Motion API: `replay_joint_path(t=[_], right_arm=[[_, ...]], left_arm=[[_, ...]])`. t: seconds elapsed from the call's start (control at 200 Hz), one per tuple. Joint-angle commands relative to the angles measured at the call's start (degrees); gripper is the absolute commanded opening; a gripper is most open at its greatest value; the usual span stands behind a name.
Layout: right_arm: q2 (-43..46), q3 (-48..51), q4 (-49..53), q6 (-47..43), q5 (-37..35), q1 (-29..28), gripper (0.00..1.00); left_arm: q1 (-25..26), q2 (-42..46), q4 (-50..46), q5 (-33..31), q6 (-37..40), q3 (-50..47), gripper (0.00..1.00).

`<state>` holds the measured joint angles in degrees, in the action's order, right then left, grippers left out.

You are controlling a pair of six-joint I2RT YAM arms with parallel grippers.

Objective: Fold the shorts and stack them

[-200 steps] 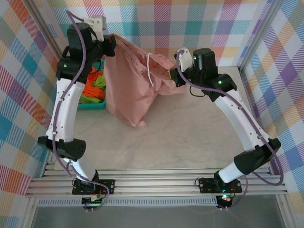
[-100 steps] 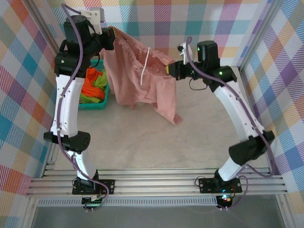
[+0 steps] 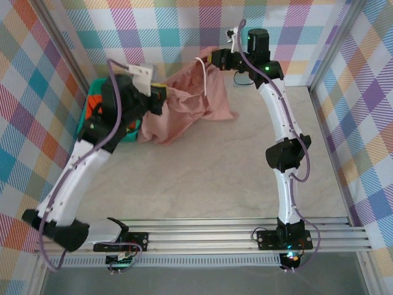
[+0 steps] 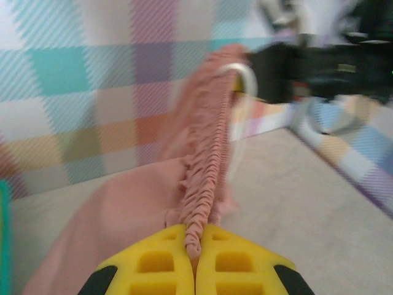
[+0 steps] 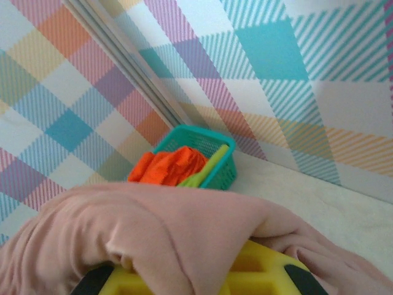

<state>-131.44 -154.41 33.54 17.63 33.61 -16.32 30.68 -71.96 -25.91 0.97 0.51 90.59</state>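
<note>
Pink shorts (image 3: pixel 190 107), teal basket (image 5: pixel 224 171) near

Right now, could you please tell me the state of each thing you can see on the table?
Left pincer: shut on the waistband of the pink shorts.
Right pincer: shut on the pink shorts, fabric draped over it.
Pink shorts: held up between both pincers, legs hanging above the table.
Orange shorts: crumpled in the teal basket.
Green shorts: crumpled beside them.
Teal basket: upright, by the far left wall.
</note>
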Motion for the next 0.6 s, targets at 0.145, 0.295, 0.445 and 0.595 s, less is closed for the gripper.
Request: replay_joint_path(t=[0.145, 0.295, 0.445, 0.595], right_arm=[[3.0, 4.6, 0.8, -7.0, -5.3, 5.3, 0.12], [5.9, 13.0, 5.6, -9.9, -14.6, 10.6, 0.23], [10.8, 22.8, 7.9, -9.2, -24.6, 15.2, 0.47], [16.8, 31.9, 9.6, -7.3, -33.6, 17.0, 0.74]], left_arm=[[21.3, 2.1, 19.3, -6.7, -2.7, -16.3, 0.0], [29.6, -12.0, 25.1, -6.1, -9.1, -15.6, 0.16], [31.7, -23.1, 27.5, -1.1, -13.9, -8.4, 0.64], [30.1, -20.1, 22.5, -7.7, -13.5, -6.1, 0.96]])
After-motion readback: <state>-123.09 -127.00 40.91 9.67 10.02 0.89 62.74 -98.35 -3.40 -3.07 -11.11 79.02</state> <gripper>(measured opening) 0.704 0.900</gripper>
